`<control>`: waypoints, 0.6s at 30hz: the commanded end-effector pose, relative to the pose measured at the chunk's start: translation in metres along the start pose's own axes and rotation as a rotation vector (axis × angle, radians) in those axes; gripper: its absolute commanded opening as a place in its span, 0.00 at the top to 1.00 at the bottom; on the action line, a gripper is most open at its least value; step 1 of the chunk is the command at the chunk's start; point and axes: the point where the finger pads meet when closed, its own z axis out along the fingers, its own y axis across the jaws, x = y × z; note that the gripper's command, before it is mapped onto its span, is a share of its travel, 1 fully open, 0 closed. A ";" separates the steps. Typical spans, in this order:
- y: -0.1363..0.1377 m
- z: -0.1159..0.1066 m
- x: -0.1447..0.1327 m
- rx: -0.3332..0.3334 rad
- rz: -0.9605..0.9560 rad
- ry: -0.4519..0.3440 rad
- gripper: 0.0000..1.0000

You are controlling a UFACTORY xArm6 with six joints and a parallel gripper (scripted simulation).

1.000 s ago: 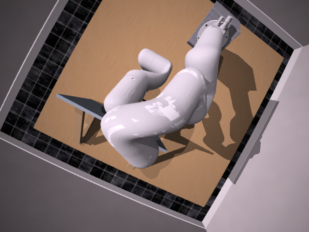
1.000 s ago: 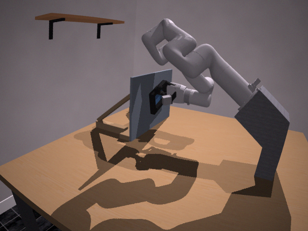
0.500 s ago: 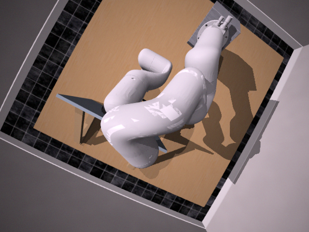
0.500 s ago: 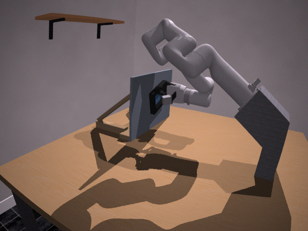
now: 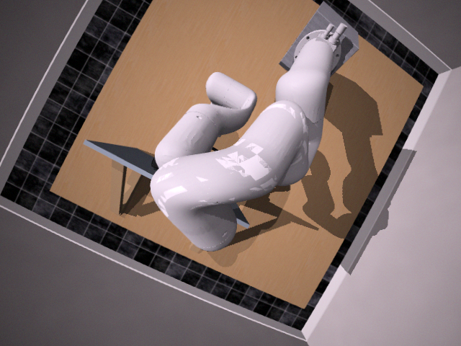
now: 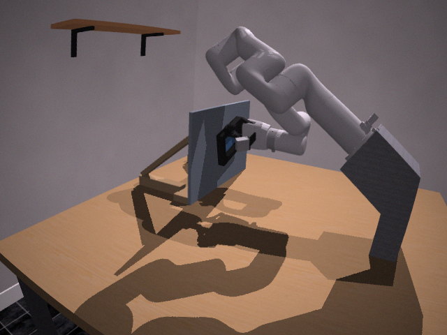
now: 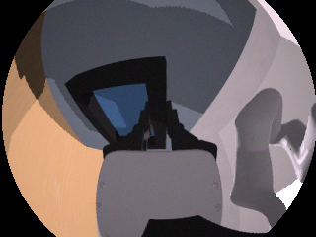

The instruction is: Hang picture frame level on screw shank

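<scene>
A small black picture frame (image 6: 221, 153) (image 7: 113, 74) with a blue picture is held against the face of an upright grey-blue board (image 6: 204, 158) (image 7: 152, 27) (image 5: 115, 151) on the table. In the wrist view the frame looks tilted. My gripper (image 6: 233, 134) (image 7: 159, 108) reaches in level from the right and is shut on the frame's top edge. The screw is hidden behind the frame and the fingers, so I cannot tell how the frame sits on it. In the top view the arm covers the gripper and the frame.
A wooden brace (image 6: 164, 156) props the board from behind. The arm's grey pedestal (image 6: 390, 187) (image 5: 349, 40) stands at the table's right corner. A wall shelf (image 6: 115, 26) hangs high at the back left. The wooden table (image 6: 306, 202) carries dark arm shadows.
</scene>
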 end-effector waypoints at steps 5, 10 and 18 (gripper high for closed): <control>0.001 0.000 -0.001 -0.001 0.023 -0.001 1.00; 0.001 0.000 -0.003 -0.001 0.045 -0.002 1.00; 0.001 0.000 -0.005 -0.001 0.079 -0.004 1.00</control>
